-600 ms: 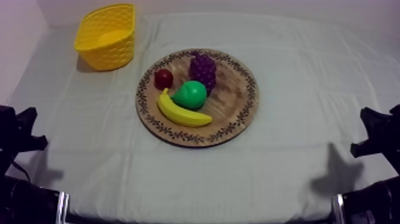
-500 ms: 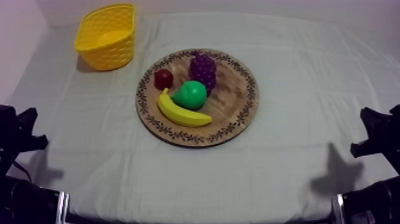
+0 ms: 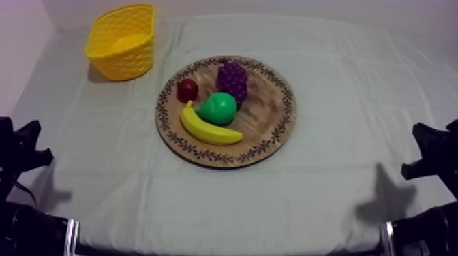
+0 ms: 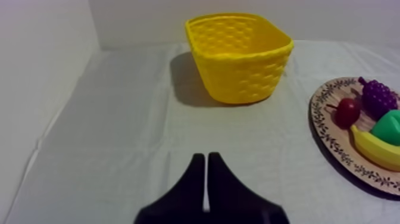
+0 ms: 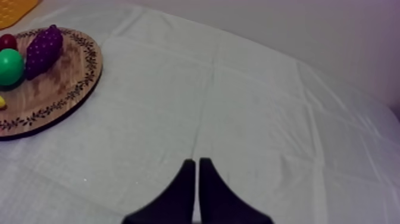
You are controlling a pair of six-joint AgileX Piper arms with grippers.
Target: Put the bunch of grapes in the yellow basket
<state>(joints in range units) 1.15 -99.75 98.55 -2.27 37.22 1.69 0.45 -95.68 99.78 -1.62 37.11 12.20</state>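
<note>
Separating board (image 3: 266,129) from basket (image 3: 123,65) lies bare cloth (image 3: 164,68).

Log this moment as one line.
phase: not started | grapes: on wooden board | yellow basket: left of board | left gripper: shut | right gripper: shut

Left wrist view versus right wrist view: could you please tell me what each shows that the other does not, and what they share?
Left wrist: my left gripper, shut, the whole yellow basket and most of the banana. Right wrist: my right gripper, shut, above bare cloth. Shared: the wooden board carrying the bunch of grapes, pear and small red fruit.
</note>
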